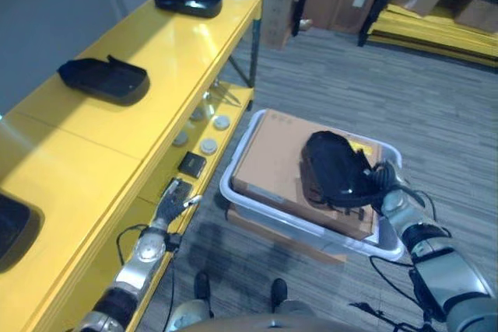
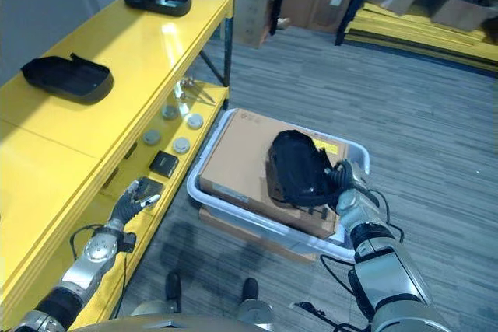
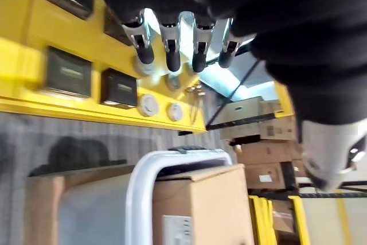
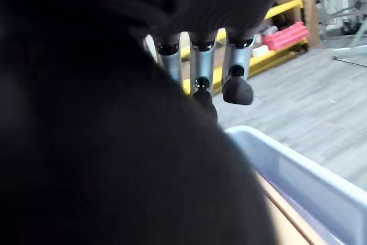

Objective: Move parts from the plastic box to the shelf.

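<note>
Black part (image 1: 334, 170) is being lifted off a brown cardboard box (image 1: 272, 157) inside the plastic box (image 1: 311, 227) on the floor. Right hand (image 1: 387, 184) touches the part's edge; I cannot tell how its fingers sit. Left hand (image 1: 173, 200) hangs by the yellow shelf (image 1: 93, 153), fingers straight and apart. Three more black parts (image 1: 103, 79) already sit on top.

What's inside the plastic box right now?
The plastic box holds a closed cardboard box with a black part above it, the right hand touching its edge. Anything beneath the cardboard is hidden.
</note>
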Motion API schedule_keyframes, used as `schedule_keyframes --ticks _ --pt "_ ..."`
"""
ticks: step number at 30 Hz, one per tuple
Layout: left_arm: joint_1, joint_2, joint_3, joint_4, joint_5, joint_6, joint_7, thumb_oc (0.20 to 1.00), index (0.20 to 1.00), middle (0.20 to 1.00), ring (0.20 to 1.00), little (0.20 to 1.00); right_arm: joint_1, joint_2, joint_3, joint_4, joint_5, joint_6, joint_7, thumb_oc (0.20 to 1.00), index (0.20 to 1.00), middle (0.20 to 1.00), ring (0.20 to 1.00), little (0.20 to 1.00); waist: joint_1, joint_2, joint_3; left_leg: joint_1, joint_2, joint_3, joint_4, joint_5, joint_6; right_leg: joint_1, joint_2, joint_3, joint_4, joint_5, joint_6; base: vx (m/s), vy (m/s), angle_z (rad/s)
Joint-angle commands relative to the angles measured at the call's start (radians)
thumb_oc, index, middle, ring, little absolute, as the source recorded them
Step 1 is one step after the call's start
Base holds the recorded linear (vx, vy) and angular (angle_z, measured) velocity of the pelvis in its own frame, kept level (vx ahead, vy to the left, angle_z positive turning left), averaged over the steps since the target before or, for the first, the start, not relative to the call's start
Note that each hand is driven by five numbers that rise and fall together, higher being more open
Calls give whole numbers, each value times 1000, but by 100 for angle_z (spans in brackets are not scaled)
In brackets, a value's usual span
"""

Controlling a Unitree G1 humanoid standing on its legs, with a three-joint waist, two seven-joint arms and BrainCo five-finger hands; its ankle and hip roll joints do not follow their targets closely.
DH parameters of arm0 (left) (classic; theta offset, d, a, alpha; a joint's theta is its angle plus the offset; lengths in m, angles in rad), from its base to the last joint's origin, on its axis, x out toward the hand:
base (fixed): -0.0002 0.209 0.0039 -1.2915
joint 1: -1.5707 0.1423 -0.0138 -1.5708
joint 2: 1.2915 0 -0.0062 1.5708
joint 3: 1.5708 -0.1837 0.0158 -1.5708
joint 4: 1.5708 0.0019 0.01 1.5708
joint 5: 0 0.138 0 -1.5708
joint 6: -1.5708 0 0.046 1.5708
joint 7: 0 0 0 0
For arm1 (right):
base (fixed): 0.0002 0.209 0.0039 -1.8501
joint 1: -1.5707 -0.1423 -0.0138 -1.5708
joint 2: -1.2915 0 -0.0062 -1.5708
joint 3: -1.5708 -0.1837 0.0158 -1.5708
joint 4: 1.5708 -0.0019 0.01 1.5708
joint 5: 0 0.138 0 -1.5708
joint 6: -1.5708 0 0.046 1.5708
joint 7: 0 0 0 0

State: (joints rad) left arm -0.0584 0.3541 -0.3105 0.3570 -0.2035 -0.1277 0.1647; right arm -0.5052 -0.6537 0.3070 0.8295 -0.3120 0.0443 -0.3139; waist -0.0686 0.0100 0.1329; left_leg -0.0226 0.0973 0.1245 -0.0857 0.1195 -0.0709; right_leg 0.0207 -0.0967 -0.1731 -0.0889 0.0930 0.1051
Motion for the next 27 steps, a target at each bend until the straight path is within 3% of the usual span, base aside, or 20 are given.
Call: schedule_keyframes --ticks 1,5,16,21,27 --pt "-90 -14 -21 -7 -100 -29 -34 1000 1000 1000 1000 1000 -57 -83 -28 -142 -15 -44 -82 200 200 200 200 200 11 -21 -27 83 60 47 5 -68 -43 -6 -18 -1 23 -45 39 23 -36 -43" --pt "-136 -33 -51 -26 -151 -15 -50 1000 1000 1000 1000 1000 -12 -96 -71 -270 -51 -46 -88 200 200 200 200 200 -8 -22 -46 116 74 69 4 -75 -45 12 -5 13 25 -52 38 43 -46 -29" --pt "-303 -153 -156 -16 -517 10 -77 1000 1000 1000 1000 1000 81 -144 -117 -636 -212 -81 -79 200 200 200 200 200 -60 -14 -84 171 86 88 5 -89 -49 61 9 26 28 -72 31 24 -12 -5" --pt "-367 -175 -231 -58 -672 33 -98 1000 1000 1000 1000 1000 72 -165 -60 -686 -292 -89 -71 200 200 200 200 200 -72 -7 -91 180 87 82 6 -91 -49 76 11 19 26 -78 29 10 -1 2" --pt "-418 -177 -275 -70 -720 51 -108 1000 1000 1000 1000 1000 27 -156 5 -702 -296 -100 -52 200 200 200 200 200 -76 -4 -93 183 84 78 7 -91 -49 85 10 18 27 -80 27 0 0 0"
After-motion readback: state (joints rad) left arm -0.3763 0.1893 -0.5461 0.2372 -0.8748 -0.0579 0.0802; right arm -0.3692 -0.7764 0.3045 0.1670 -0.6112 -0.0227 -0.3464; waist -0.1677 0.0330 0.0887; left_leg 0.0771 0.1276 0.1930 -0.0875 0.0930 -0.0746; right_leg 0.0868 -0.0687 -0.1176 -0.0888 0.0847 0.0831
